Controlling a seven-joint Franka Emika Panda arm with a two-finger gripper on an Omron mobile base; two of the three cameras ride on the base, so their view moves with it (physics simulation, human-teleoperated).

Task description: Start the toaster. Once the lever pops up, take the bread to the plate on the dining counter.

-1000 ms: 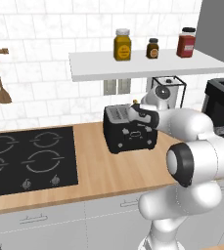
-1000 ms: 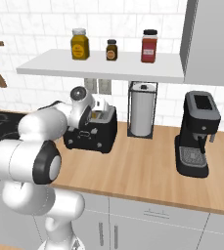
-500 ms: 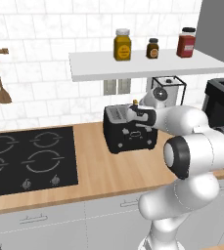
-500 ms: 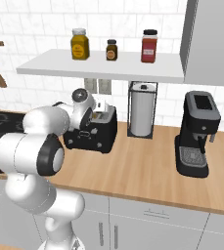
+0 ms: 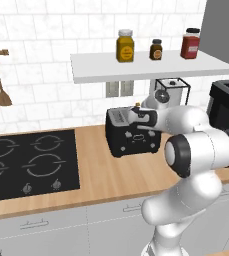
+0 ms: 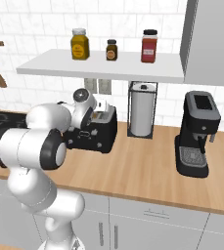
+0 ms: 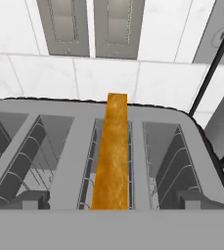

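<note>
Gripper (image 5: 136,118) wide open above the toaster (image 5: 131,137); bread (image 7: 111,154) stands in its middle slot, not grasped; carrying to the plate remains.

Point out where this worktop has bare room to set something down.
Bare wood lies between the hob and the toaster, and between the paper towel holder and the coffee machine. It is crowded around the toaster, where the arm reaches.

No words or numbers can be read. The three jars (image 5: 125,46) on the shelf (image 5: 151,67) have labels, but they are too small and blurry to read. The toaster (image 5: 131,132) and the coffee machine (image 6: 197,133) show no brand name or sign.
</note>
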